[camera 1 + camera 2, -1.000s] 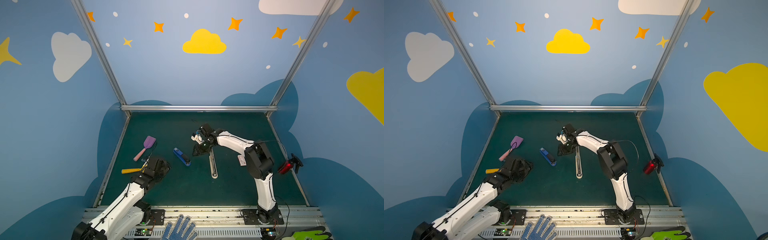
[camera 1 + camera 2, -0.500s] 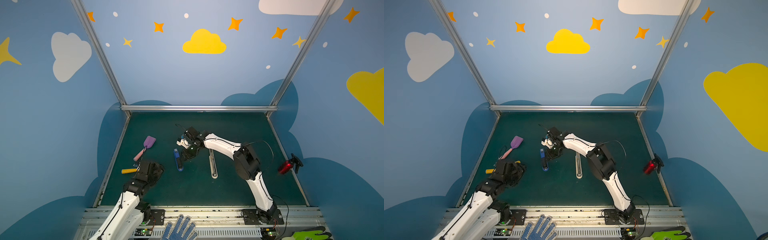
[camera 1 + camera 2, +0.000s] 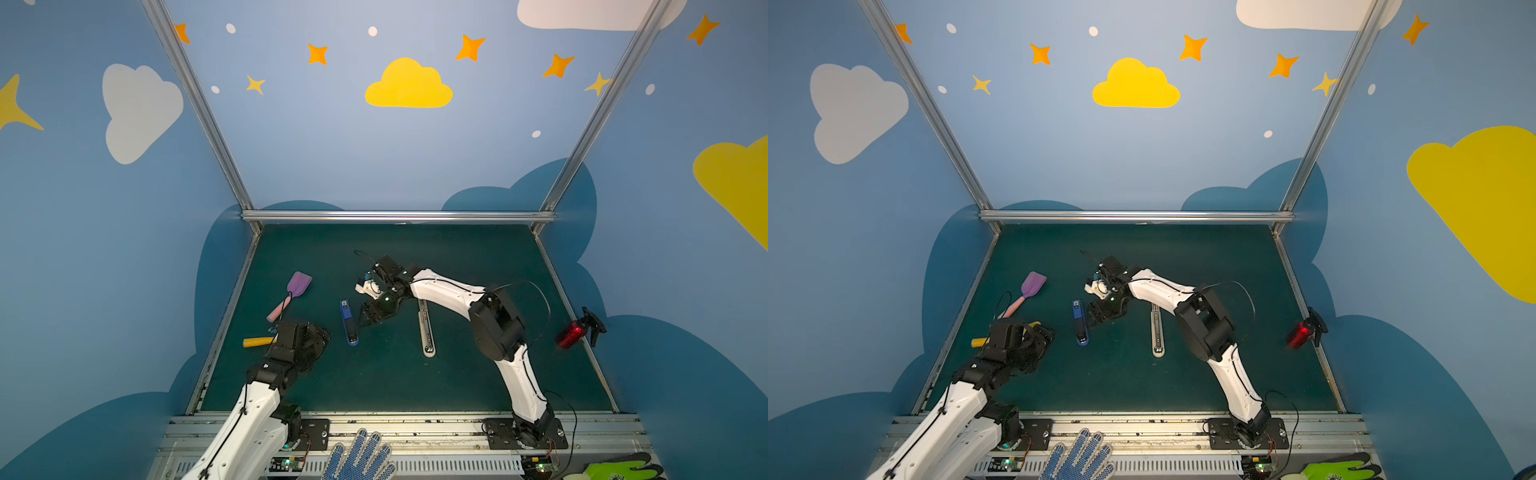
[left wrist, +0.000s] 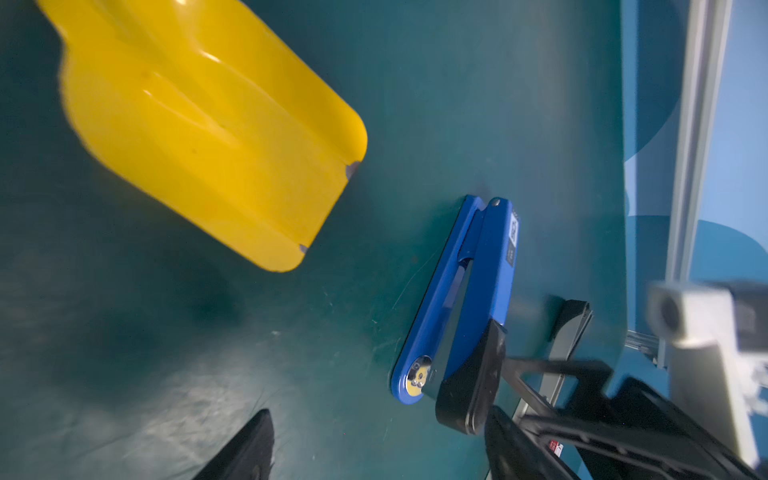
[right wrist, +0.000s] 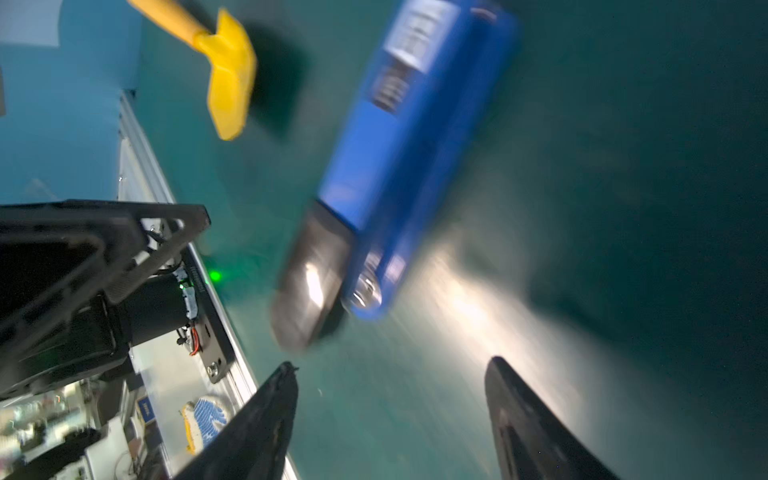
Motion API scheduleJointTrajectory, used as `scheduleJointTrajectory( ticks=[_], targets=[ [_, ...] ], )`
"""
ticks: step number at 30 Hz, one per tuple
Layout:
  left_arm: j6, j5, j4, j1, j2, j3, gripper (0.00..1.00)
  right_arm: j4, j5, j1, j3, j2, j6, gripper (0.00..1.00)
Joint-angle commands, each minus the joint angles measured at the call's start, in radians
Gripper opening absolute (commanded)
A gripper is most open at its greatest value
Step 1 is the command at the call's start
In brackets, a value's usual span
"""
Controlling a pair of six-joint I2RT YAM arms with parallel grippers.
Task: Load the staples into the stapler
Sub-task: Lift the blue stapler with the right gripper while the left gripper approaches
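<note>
This is a robotics lab cell: white-and-black robot arms (image 3: 444, 291) bolted to a metal rail (image 3: 415, 420), a dark green worktop (image 3: 478, 382), aluminium frame bars (image 3: 395, 216), and blue panels painted with clouds and stars (image 3: 332, 166).

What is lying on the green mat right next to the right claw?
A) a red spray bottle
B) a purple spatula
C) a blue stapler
C: the blue stapler lies on the mat just beside the open right claw, which holds nothing.

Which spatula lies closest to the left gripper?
The yellow spatula, its blade right beside the left gripper; the purple spatula lies farther back, apart from it.
</note>
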Motion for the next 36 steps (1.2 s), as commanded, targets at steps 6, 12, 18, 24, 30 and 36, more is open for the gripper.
scheduleJointTrajectory(
  ticks=[6, 12, 18, 24, 30, 36],
  targets=[
    [0.139, 0.093, 0.182, 0.005, 0.4, 0.219, 0.8, 0.204, 0.042, -0.074, -0.293, -0.305, 0.076, 0.68],
    [0.221, 0.17, 0.205, 0.002, 0.688, 0.37, 0.8, 0.227, 0.053, -0.104, -0.385, -0.392, 0.081, 0.67],
    [0.277, 0.236, 0.225, -0.054, 0.837, 0.494, 0.78, 0.24, 0.069, -0.135, -0.447, -0.426, 0.078, 0.66],
    [0.339, 0.331, 0.18, -0.172, 0.983, 0.654, 0.73, 0.235, 0.09, -0.17, -0.487, -0.432, 0.049, 0.65],
    [0.423, 0.356, 0.14, -0.238, 0.985, 0.705, 0.72, 0.24, 0.071, -0.187, -0.486, -0.448, -0.051, 0.67],
    [0.376, 0.279, 0.119, -0.153, 0.779, 0.541, 0.74, 0.291, 0.02, -0.176, -0.476, -0.445, -0.284, 0.74]
  ],
)
